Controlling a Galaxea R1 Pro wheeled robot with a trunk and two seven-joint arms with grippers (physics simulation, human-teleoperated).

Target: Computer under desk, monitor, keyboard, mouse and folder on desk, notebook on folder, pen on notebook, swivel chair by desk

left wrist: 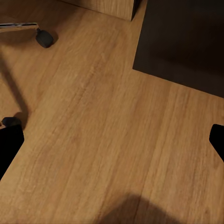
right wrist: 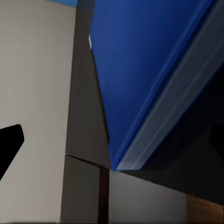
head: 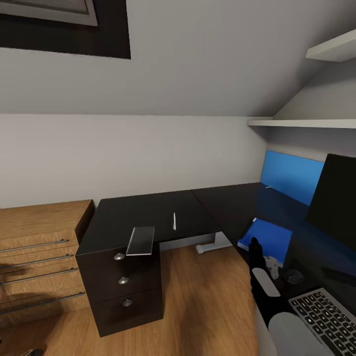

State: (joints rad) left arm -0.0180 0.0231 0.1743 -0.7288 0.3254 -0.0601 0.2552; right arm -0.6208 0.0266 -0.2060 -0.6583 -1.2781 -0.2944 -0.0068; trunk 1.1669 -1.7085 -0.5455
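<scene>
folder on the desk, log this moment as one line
folder: flat on desk, right gripper at its edge | pen: on desk, apart | notebook: overhanging desk edge | keyboard: near monitor

- The right arm [head: 269,291] reaches forward at the lower right of the head view, its tool [head: 255,248] pointing ahead.
- The left tool's fingertips [left wrist: 10,144] stand wide apart in the wrist view.

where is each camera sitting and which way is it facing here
Head view: on the robot's head, looking down over the desk with folder, pen, keyboard; right arm shows.
Left wrist view: by the left gripper, facing the wood floor; dark fingertips show.
Right wrist view: by the right gripper, close to the folder; one fingertip shows.
Shared: folder, head and right wrist.
</scene>
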